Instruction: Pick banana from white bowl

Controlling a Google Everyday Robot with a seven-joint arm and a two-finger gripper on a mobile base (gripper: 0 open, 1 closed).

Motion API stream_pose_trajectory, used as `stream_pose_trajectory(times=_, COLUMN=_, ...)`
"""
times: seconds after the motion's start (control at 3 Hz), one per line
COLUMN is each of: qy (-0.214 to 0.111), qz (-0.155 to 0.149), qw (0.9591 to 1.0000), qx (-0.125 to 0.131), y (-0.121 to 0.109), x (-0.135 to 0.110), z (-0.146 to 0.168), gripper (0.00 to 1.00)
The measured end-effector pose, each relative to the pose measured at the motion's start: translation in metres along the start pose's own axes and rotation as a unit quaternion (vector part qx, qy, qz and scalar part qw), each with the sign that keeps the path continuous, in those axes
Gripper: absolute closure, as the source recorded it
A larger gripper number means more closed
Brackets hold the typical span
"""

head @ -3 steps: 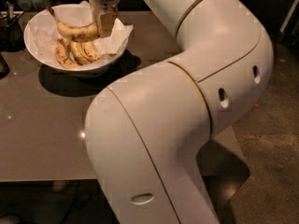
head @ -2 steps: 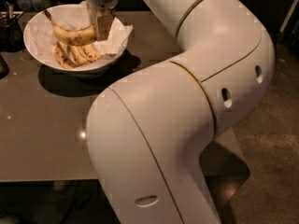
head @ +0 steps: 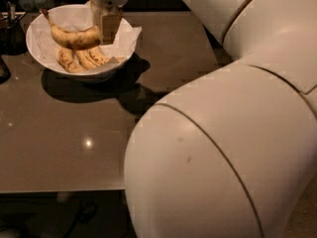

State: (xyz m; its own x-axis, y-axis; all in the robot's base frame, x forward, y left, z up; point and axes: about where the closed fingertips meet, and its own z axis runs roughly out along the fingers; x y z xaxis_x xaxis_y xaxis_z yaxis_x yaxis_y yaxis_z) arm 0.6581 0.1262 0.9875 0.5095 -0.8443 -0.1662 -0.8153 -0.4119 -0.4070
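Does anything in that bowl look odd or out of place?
One banana lies crosswise above the other bananas in the white bowl, its end pinched by the gripper. The paper lining pokes over the rim.

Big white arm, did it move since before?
Yes. The arm swung right along the table's front edge, uncovering more tabletop. The gripper stays over the white bowl, at the banana's right end.

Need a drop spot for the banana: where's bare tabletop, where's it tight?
Bare: glossy brown tabletop in front of the large white paper-lined bowl, up to the white robot arm; also right of the bowl. Crowded: bowl interior, where the gripper holds the long speckled yellow banana; dark wire-mesh holder at far left.
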Motion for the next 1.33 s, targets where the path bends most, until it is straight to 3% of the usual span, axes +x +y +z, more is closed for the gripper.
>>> stream_pose_trajectory(times=0.67, qy=-0.053, qz=0.033, qw=0.9979, qx=-0.019, y=0.031, x=-0.029, z=-0.012, gripper=1.00)
stream_pose_trajectory(times=1.0, qy=-0.076, qz=0.050, qw=0.9954, qx=-0.028, y=0.060, x=-0.045, z=-0.012, gripper=1.00)
stream_pose_trajectory(times=1.33, qy=-0.096, qz=0.056, qw=0.9928, qx=-0.045, y=0.105, x=-0.083, z=-0.021, gripper=1.00)
